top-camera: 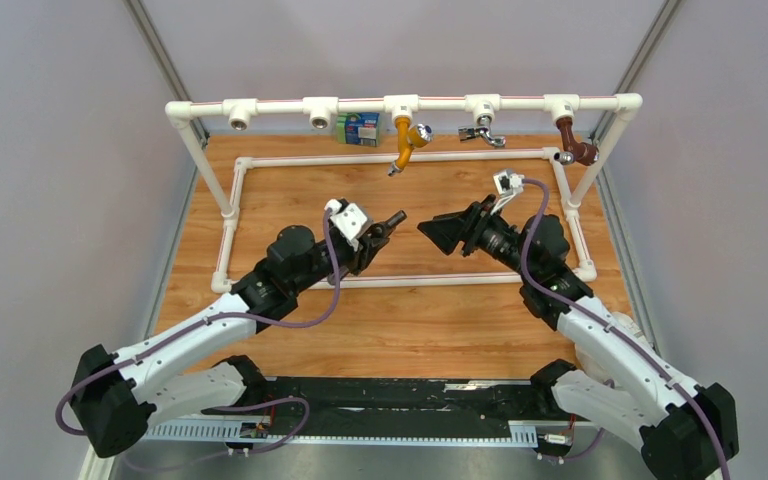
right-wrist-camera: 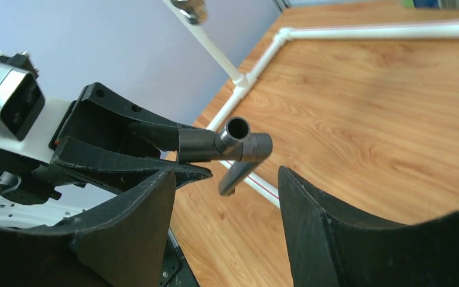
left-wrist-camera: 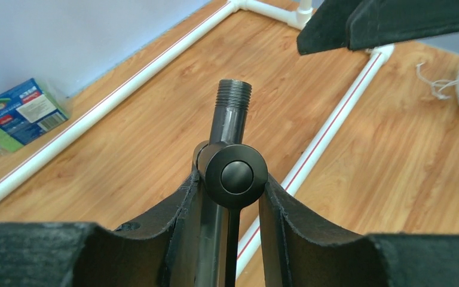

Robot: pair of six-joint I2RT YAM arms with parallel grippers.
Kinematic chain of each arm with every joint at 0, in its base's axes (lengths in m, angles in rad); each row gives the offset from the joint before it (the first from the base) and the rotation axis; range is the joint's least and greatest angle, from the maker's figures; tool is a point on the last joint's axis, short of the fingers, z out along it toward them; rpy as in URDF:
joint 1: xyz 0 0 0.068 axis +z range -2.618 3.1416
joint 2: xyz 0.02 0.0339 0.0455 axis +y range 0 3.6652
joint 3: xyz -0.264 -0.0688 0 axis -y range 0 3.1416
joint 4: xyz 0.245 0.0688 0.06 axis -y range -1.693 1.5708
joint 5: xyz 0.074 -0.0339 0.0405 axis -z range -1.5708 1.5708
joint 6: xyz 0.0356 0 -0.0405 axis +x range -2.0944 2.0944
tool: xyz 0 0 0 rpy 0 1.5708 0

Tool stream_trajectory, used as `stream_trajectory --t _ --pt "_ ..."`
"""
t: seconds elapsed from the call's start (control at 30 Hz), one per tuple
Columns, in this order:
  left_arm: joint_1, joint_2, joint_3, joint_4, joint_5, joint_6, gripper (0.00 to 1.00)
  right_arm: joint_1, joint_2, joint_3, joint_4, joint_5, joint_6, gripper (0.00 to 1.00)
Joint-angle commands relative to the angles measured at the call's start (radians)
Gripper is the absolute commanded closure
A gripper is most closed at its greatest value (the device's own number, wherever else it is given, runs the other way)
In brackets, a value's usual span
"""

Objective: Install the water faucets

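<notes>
The water faucet (left-wrist-camera: 234, 119) is dark metal, with a threaded end pointing away from me and a round cap (left-wrist-camera: 236, 176) facing the left wrist camera. My left gripper (left-wrist-camera: 233, 188) is shut on it, one pad on each side of the cap. From above, the left gripper (top-camera: 375, 235) holds the faucet (top-camera: 396, 218) over the middle of the table. My right gripper (right-wrist-camera: 227, 173) is open and faces the faucet (right-wrist-camera: 242, 145) from just short of it; the hollow threaded end and the hanging handle lie beyond its fingertips. In the top view the right gripper (top-camera: 440, 232) is a short gap from the faucet's tip.
A white pipe rail (top-camera: 280, 105) spans the back with two empty sockets (top-camera: 239, 122) (top-camera: 319, 121). An orange tap (top-camera: 404, 140), a chrome tap (top-camera: 482, 132) and a brown tap (top-camera: 575, 145) hang from it. A sponge pack (top-camera: 357, 128) sits behind. A white pipe frame (top-camera: 390, 158) lies on the wood.
</notes>
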Motion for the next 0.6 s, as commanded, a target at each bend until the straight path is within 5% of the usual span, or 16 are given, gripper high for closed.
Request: stream_trajectory --t 0.0,0.3,0.57 --pt "0.009 -0.028 0.121 -0.052 0.088 -0.157 1.0 -0.001 0.022 0.002 0.206 -0.09 -0.011 0.35" --pt "0.009 -0.021 0.147 -0.037 0.183 -0.254 1.0 0.006 0.104 -0.006 0.29 -0.087 0.136 0.33" --pt "0.009 -0.011 0.156 -0.029 0.208 -0.279 1.0 0.039 0.178 -0.024 0.384 -0.129 0.237 0.46"
